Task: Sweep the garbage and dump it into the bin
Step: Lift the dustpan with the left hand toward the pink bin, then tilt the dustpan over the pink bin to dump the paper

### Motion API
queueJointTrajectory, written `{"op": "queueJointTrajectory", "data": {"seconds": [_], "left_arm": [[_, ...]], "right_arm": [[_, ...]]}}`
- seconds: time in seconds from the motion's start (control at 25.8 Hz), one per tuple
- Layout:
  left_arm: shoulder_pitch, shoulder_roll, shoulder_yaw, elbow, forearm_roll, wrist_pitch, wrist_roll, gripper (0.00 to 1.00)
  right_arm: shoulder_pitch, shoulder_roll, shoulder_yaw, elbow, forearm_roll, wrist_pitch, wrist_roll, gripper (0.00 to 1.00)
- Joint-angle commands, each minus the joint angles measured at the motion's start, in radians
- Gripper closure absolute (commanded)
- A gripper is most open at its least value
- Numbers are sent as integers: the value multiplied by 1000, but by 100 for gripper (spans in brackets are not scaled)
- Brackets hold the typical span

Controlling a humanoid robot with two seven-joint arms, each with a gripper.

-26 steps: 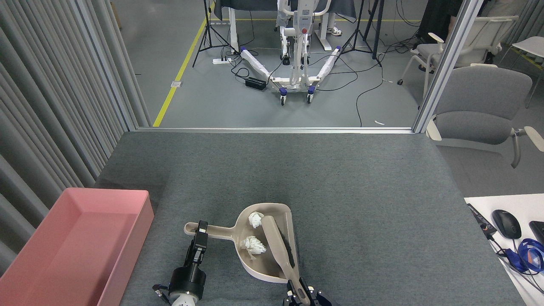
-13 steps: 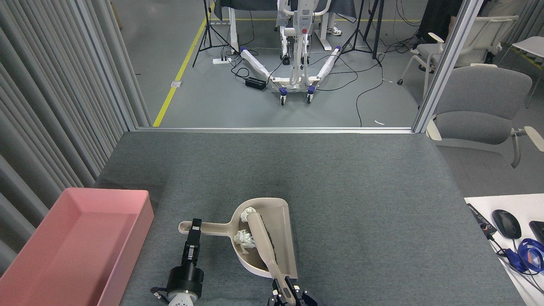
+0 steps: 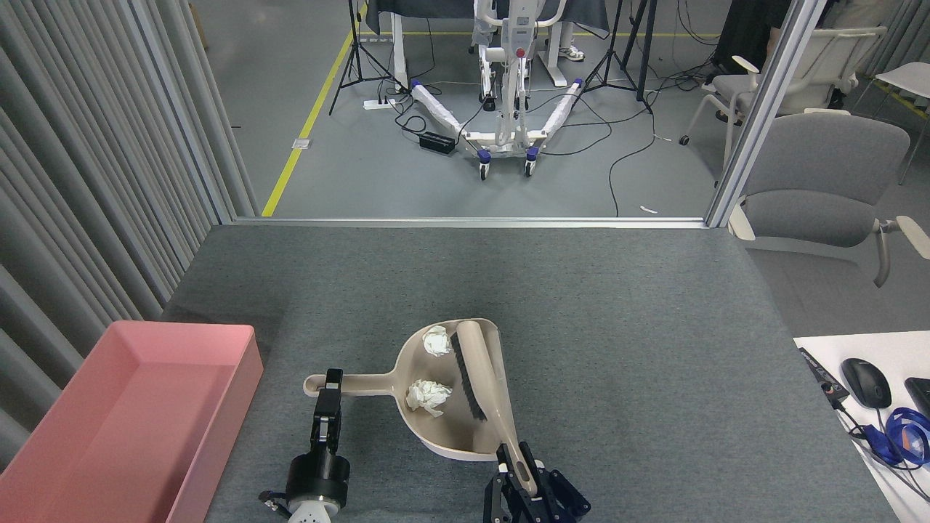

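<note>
Head view is showing the left claw clamping the beige dustpan handle at lower centre of the frame, while the right claw is gripping the brush lying in the pan. Two white garbage wads are sitting inside the dustpan just above the grey desk. At lower left, the pink bin is standing well apart.

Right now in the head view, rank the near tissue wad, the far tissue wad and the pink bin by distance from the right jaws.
1. Near tissue wad, left-forward, inside the dustpan.
2. Far tissue wad, farther up the pan.
3. Pink bin, far left.
</note>
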Motion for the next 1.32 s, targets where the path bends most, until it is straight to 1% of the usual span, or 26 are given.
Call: {"op": "queueJointTrajectory", "data": {"seconds": [0.0, 0.19, 0.35, 0.46, 0.58, 0.66, 0.77, 0.85, 0.89, 0.97, 1.01, 1.08, 1.12, 1.24, 1.28], "left_arm": [[10, 3, 0, -5, 1, 5, -2, 100], [15, 3, -2, -7, -1, 2, -2, 100], [19, 3, -2, -10, -1, 3, -7, 100], [35, 3, -3, -27, -1, 3, -7, 100], [48, 6, -3, -97, -1, 32, -5, 100], [61, 20, -2, -166, -1, 83, -2, 100], [61, 83, -3, -260, 13, 135, -1, 100], [67, 112, -5, -303, 70, 154, -2, 100], [74, 143, -5, -318, 117, 154, -1, 100], [88, 224, -6, -346, 220, 157, -1, 100], [99, 275, -6, -366, 265, 160, -4, 100], [104, 388, 3, -392, 320, 183, -8, 100], [98, 434, 9, -399, 329, 192, -8, 100], [78, 496, 53, -399, 361, 213, -10, 100], [68, 537, 67, -396, 377, 218, -16, 100]], "right_arm": [[15, -16, -67, -51, -2, 9, -27, 100], [15, -61, -153, -63, -5, 2, -29, 100], [15, -78, -220, -60, -27, -4, -30, 100], [16, -110, -277, -43, -33, -30, -29, 100], [7, -127, -320, 7, -31, -63, -27, 100], [-1, -166, -326, 53, -31, -64, -32, 100], [-2, -193, -340, 72, -43, -81, -39, 100], [1, -194, -357, 72, -62, -107, -38, 100], [2, -200, -357, 73, -70, -112, -38, 100], [2, -203, -358, 82, -70, -113, -39, 100], [2, -203, -358, 89, -70, -115, -41, 100], [-1, -203, -360, 105, -70, -115, -41, 100], [-2, -202, -360, 113, -68, -115, -42, 100], [-2, -205, -358, 118, -63, -113, -58, 100], [-1, -205, -360, 125, -62, -113, -72, 100]]}}
